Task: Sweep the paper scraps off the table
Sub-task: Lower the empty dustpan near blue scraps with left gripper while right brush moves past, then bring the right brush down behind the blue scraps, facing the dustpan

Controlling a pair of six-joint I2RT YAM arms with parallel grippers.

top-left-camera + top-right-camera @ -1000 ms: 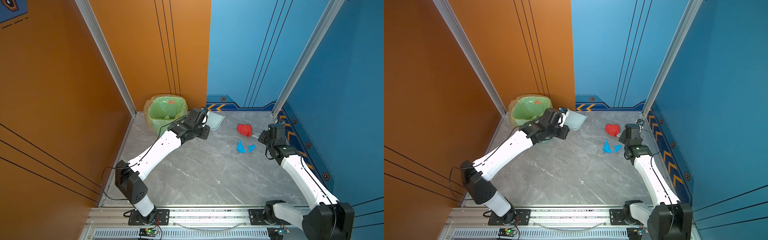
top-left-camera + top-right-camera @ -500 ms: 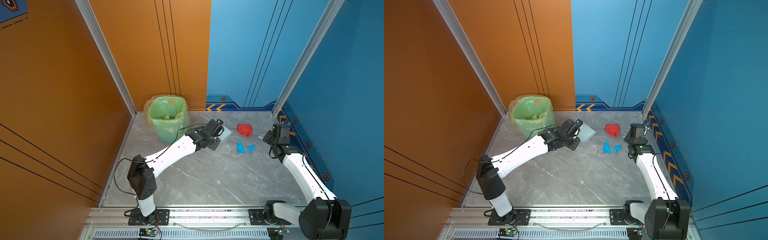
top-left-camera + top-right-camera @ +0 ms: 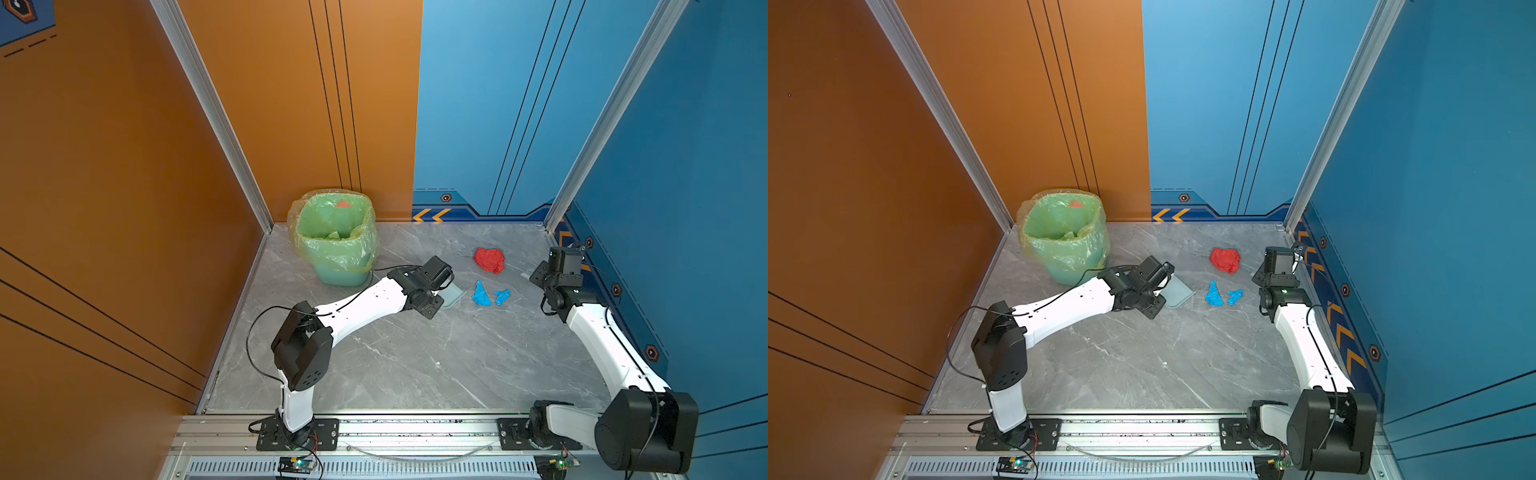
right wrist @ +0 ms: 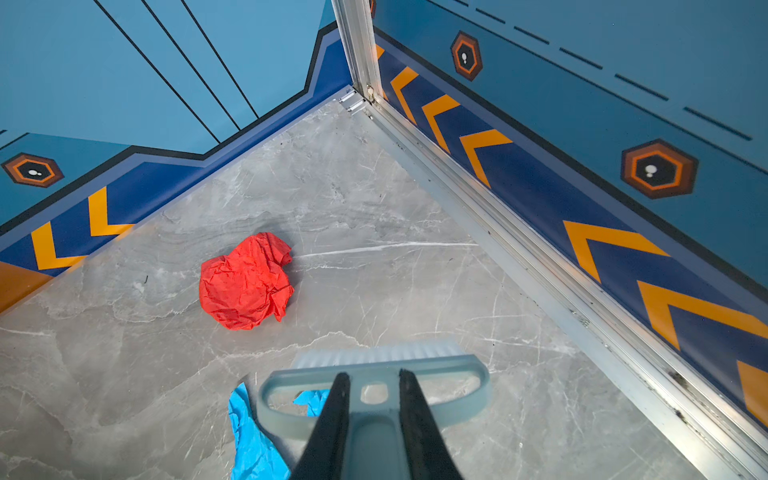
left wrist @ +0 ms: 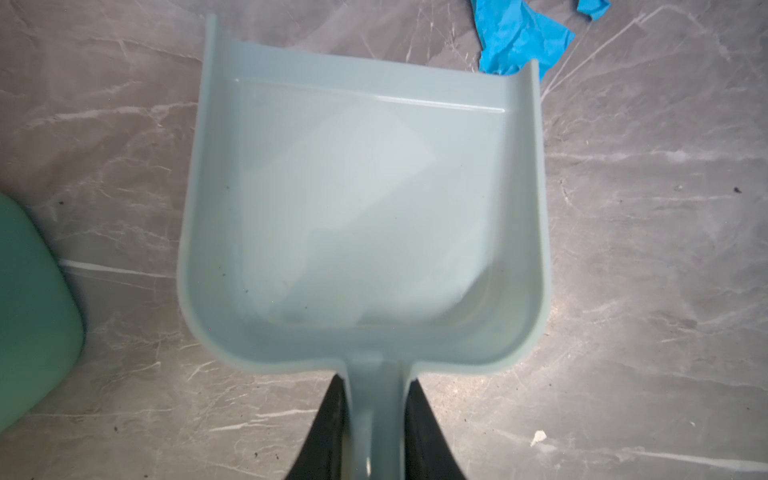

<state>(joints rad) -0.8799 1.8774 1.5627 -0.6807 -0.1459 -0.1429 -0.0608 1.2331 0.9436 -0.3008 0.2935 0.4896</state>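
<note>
A red paper wad (image 3: pixel 489 260) (image 4: pixel 246 282) lies on the grey marble table (image 3: pixel 415 365) near the back right. Two bright blue scraps (image 3: pixel 481 294) (image 3: pixel 502 296) lie just in front of it. My left gripper (image 5: pixel 376 415) is shut on the handle of a pale grey-blue dustpan (image 5: pixel 365 208) (image 3: pixel 453 296). The pan is empty, and its open lip is close to the larger blue scrap (image 5: pixel 519 37). My right gripper (image 4: pixel 371 386) is shut on the handle of a matching brush (image 4: pixel 374 365), which is to the right of the scraps near the right wall.
A green bag-lined bin (image 3: pixel 332 237) stands at the back left with paper inside; its base (image 5: pixel 33 311) is well to the left of the dustpan. Aluminium rails (image 4: pixel 498 232) and blue walls close the back right corner. A tiny white crumb (image 5: pixel 538 437) lies on the table.
The left arm carried the dustpan away from the bin, to the right and forward, down beside the blue scraps. The right arm drew the brush back toward the right wall.
</note>
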